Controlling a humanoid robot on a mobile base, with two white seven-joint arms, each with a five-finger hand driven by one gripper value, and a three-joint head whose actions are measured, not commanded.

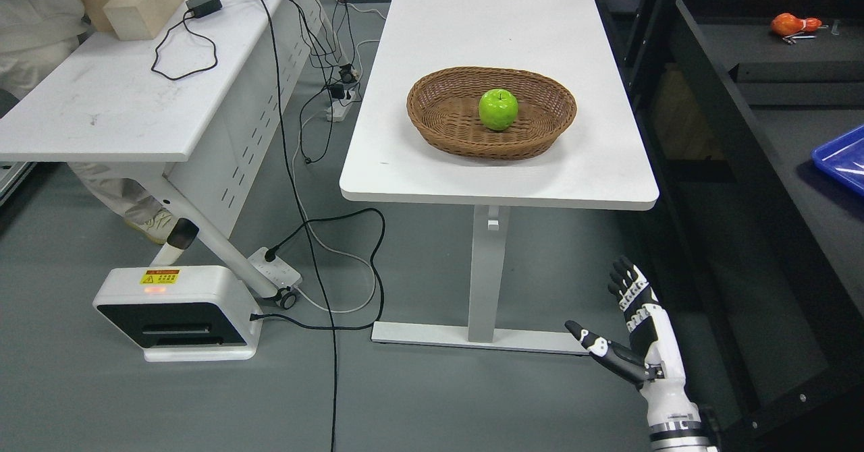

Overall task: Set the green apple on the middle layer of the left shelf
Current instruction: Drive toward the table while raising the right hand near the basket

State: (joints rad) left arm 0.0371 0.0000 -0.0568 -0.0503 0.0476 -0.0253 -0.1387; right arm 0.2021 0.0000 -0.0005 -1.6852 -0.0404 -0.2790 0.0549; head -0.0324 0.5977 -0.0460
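A green apple (498, 108) sits in the middle of an oval brown wicker basket (445, 125) on a long white table (499, 175). My right hand (631, 334) hangs low at the bottom right, below and in front of the table's near edge, well apart from the apple. Its fingers (624, 283) are spread and the thumb points left; it holds nothing. My left hand is out of view. A dark shelf unit (742, 142) stands along the right side.
A second white table (115, 101) at left holds wooden blocks (143, 5) and cables. A person in white sits behind it. Cables, a power strip (273, 266) and a white floor unit (179, 314) lie on the grey floor. A blue tray (844, 158) and an orange object (793, 25) rest on the shelves.
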